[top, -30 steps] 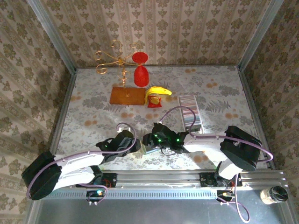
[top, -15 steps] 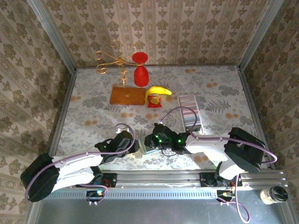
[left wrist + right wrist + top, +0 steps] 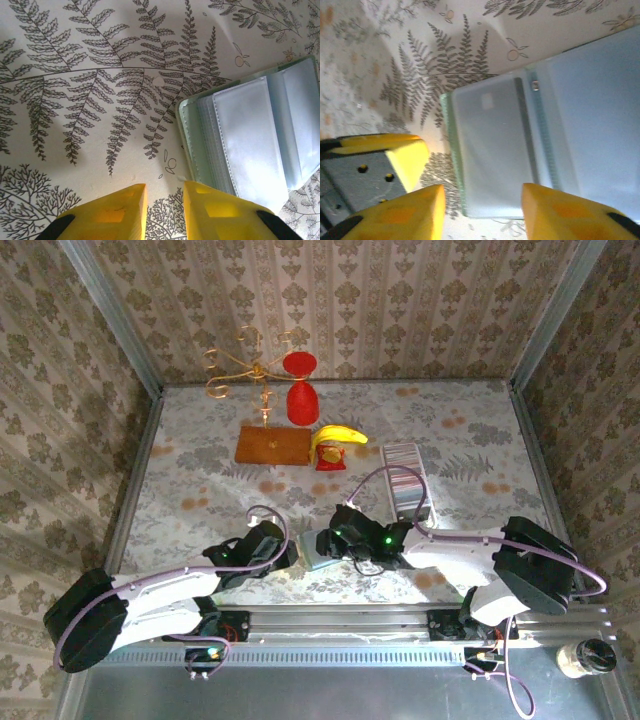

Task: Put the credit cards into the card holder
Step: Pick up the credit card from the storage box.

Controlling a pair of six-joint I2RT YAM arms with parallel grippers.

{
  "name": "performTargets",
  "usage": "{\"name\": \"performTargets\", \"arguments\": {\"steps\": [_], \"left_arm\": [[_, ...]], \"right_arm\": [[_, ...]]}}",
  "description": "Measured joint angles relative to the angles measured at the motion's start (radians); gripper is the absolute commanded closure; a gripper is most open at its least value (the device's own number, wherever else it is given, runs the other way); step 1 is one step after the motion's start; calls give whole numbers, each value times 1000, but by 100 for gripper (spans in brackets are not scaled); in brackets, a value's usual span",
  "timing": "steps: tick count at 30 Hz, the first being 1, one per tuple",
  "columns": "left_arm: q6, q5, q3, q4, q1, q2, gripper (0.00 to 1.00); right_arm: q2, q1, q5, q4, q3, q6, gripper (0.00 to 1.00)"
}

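the card holder (image 3: pixel 318 552) lies open and flat on the fern-printed cloth (image 3: pixel 100 75), close to the near edge of the table, between the two arms. its pale green rim and the clear bluish sleeves inside face up.

the left gripper (image 3: pixel 164 202) sits low just to the left of it. its yellow jaws are a narrow gap apart, with bare cloth between them and nothing held. the holder's rounded corner lies right beside the inner jaw.

the right gripper (image 3: pixel 484 194) hangs over the holder (image 3: pixel 490 145) from the other side, jaws part open. the holder's near edge lies in the gap between them. i can't tell whether either jaw touches it, and it isn't pinched. from that wrist view, one of the left gripper's yellow fingers (image 3: pixel 405 152) shows just past the holder's edge.

the credit cards (image 3: pixel 404 475) stand as a striped row of edges in a long clear tray (image 3: pixel 422 512), farther back and to the right, apart from the holder. a banana (image 3: pixel 338 434), a small red packet and a red goblet (image 3: pixel 300 400) sit toward the back.
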Motion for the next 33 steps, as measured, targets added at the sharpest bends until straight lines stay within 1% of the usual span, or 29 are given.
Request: {"name": "performTargets", "arguments": {"steps": [3, 7, 10, 12, 14, 17, 18, 19, 21, 22, 24, 25, 26, 27, 30, 33], "left_arm": [[-3, 0, -2, -3, 0, 0, 74], [-3, 0, -2, -9, 0, -10, 68], [-2, 3, -2, -11, 0, -22, 63], [4, 8, -1, -11, 0, -24, 60], [13, 13, 6, -18, 0, -24, 56], [23, 19, 27, -16, 0, -17, 54], [28, 24, 35, -10, 1, -10, 53], [29, 29, 41, -3, 1, -3, 52], [35, 42, 48, 16, 2, 19, 51], [37, 48, 51, 21, 4, 31, 51], [43, 67, 63, 29, 8, 62, 50], [45, 73, 70, 29, 8, 77, 49], [48, 83, 76, 34, 8, 90, 48], [52, 93, 81, 39, 8, 101, 46], [59, 114, 84, 50, 7, 109, 42], [63, 125, 84, 51, 7, 115, 41]], "right_arm": [[2, 0, 19, -70, 40, -45, 53], [6, -5, 55, -156, 113, -148, 51], [-7, -46, 61, -207, 157, -316, 50], [-41, -101, 58, -244, 180, -478, 47], [-97, -156, 37, -269, 192, -676, 44], [-216, -209, 32, -306, 190, -1033, 42], [-260, -221, 28, -322, 187, -1166, 38], [-293, -234, 25, -336, 185, -1265, 36], [-350, -289, 1, -394, 187, -1482, 32], [-360, -329, -15, -430, 192, -1565, 27], [-364, -432, -35, -491, 195, -1748, 8], [-364, -471, -37, -502, 187, -1822, 2], [-365, -517, -35, -508, 169, -1909, 0], [-366, -556, -37, -510, 144, -1997, 0], [-353, -631, -46, -522, 92, -2173, 0], [-312, -658, -47, -523, 90, -2293, 0]]}}
